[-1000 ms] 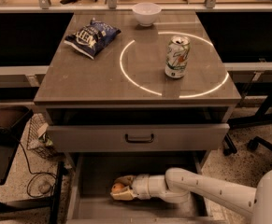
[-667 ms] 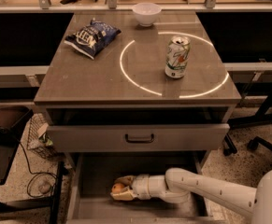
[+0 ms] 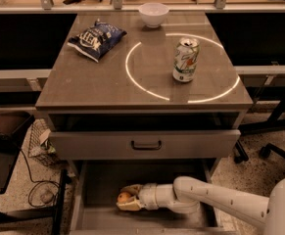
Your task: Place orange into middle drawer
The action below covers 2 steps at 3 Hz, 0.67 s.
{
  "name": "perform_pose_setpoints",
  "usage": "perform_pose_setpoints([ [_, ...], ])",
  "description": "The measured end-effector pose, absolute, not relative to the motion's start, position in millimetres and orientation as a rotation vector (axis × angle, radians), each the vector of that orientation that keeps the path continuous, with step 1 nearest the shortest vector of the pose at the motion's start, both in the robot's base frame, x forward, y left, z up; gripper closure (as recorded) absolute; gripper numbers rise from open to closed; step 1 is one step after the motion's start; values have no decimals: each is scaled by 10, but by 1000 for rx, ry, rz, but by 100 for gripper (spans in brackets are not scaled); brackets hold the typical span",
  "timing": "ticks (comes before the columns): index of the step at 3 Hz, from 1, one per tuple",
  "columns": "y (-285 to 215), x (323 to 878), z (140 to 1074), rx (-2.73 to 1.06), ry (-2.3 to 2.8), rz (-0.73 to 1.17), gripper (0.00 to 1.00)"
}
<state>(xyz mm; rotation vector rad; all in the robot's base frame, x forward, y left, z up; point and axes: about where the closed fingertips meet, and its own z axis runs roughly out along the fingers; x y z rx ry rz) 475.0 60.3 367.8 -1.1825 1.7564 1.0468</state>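
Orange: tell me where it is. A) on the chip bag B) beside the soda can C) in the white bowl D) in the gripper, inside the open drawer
D: the gripper is opening around the orange, down inside the open middle drawer.

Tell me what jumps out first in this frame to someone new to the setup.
First, the white arm reaching low into the open middle drawer, with its gripper opening around the orange left of the drawer's centre. Next, the bright light ring on the cabinet top, with the soda can upright inside it. The chip bag lies at back left and the white bowl sits at the back edge.
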Motion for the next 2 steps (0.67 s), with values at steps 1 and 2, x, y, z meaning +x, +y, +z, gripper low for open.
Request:
perform_pose_setpoints([
  [1,604,4750,3678,-1183,1756,1047,12],
  [2,619,4743,3678,-1184,1755,1050,0],
])
